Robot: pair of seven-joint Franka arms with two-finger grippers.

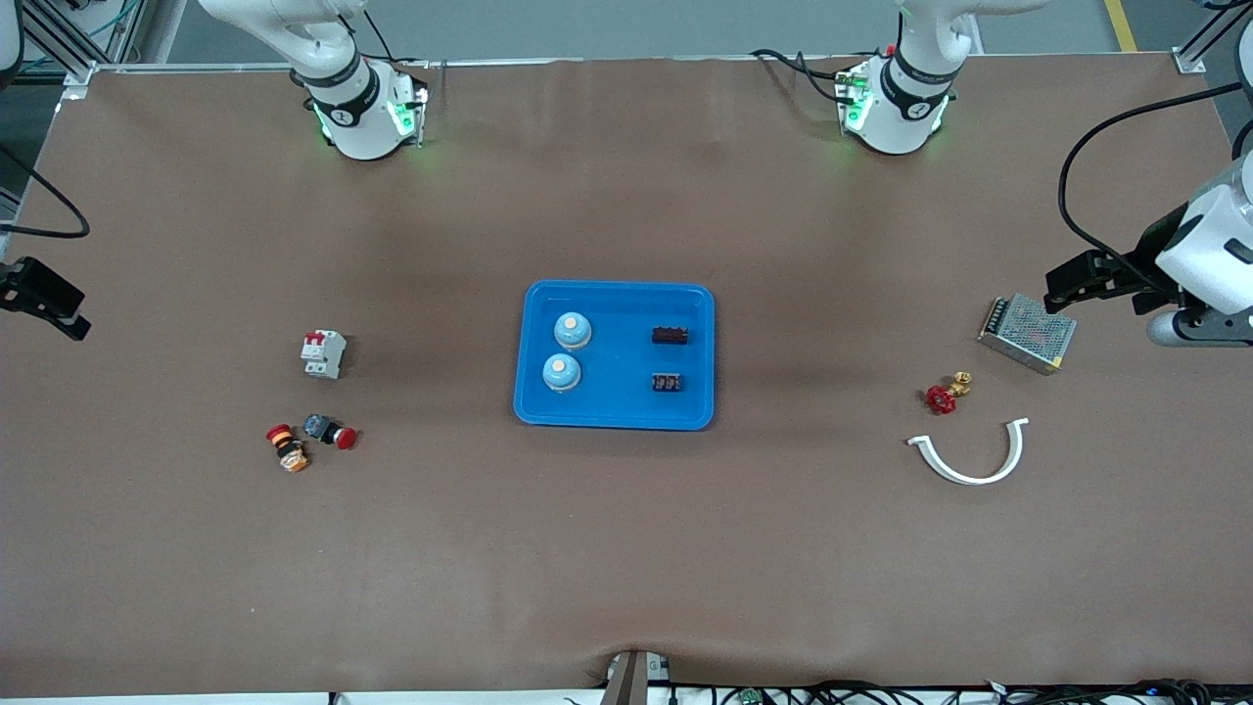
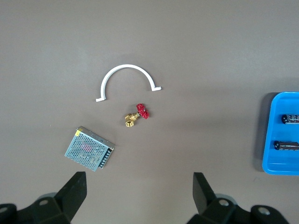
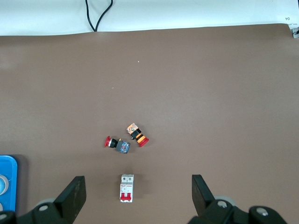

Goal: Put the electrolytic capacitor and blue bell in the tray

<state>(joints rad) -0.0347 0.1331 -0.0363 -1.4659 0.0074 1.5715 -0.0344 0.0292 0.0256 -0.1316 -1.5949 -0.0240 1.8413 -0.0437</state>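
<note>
Four small parts already lie in the tray (image 1: 615, 294), which sits on the desk (image 1: 626, 548) between my two tools, well apart from each.

Item: two blue bells (image 1: 573, 331) (image 1: 561, 372), domed, pale button on top, side by side at the tray's end toward my right arm. Likely light, hard and smooth; the dome looks slippery, so I would take hold low, across the base.

Item: two dark capacitors (image 1: 670, 336) (image 1: 667, 382), at the tray's end toward my left arm. Likely light and stiff, with fine leads that could bend; I would grip across the body.

Item: left tool (image 2: 140, 196), released, fingers spread wide, empty, hanging over bare desk at its own end. Below and ahead of it: a metal mesh box (image 2: 88, 149), a red-handled brass valve (image 2: 137, 115), a white curved clip (image 2: 127, 70).

Item: right tool (image 3: 138, 196), released, fingers wide, empty, waiting over its own end. Just ahead of it: a white breaker (image 3: 126, 187); past that, two red push buttons (image 3: 117, 144) (image 3: 137, 134).

Judgement: the task looks complete.
</note>
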